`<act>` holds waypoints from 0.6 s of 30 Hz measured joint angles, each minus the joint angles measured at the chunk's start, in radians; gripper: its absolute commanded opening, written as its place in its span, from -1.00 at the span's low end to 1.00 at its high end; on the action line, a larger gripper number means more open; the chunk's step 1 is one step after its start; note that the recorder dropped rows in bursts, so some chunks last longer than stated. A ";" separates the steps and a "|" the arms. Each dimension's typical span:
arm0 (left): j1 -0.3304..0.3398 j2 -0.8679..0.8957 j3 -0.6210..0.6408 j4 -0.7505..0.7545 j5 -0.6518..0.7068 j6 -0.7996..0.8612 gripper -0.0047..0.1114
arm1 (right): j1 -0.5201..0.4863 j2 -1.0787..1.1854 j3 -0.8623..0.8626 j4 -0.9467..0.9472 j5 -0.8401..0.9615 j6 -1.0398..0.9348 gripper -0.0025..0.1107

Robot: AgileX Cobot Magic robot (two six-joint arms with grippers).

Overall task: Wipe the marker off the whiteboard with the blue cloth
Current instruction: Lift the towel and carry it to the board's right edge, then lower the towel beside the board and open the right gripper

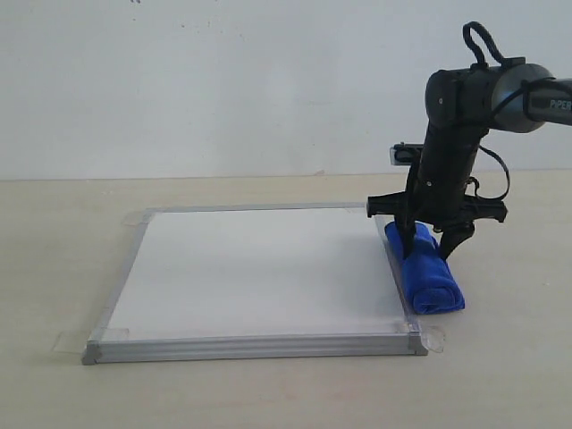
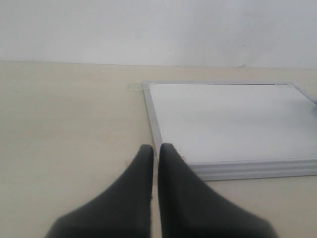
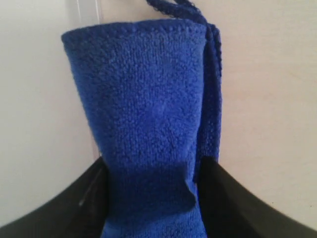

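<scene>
The whiteboard [image 1: 259, 268] lies flat on the table, and no red marker lines show on its white face. The blue cloth [image 1: 433, 284] is a rolled bundle lying along the board's right frame, partly on the table. My right gripper [image 1: 429, 250] comes down over the cloth's far end with one finger on each side. In the right wrist view the blue cloth [image 3: 143, 89] fills the gap between the fingers of the right gripper [image 3: 154, 166], which press into it. My left gripper [image 2: 156, 148] is shut on nothing, held well above the table, off to the left of the whiteboard.
Clear tape tabs [image 1: 71, 341] hold the board's corners to the beige table [image 1: 54, 250]. A plain white wall [image 1: 223, 80] stands behind. The left arm is out of the exterior view.
</scene>
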 measured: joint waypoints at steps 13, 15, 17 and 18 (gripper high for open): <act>0.000 0.000 0.000 0.000 0.000 0.000 -0.85 | 0.000 -0.057 0.000 0.002 0.049 0.002 -0.05; 0.000 0.000 0.000 0.000 0.000 0.000 -0.85 | 0.000 -0.086 0.000 0.002 0.042 0.002 -0.05; 0.000 0.000 0.000 0.000 0.000 0.000 -0.85 | 0.000 -0.102 0.000 0.002 0.039 0.002 -0.13; 0.000 0.000 0.000 0.000 0.000 0.000 -0.85 | 0.000 -0.105 0.000 0.002 0.039 0.002 -0.22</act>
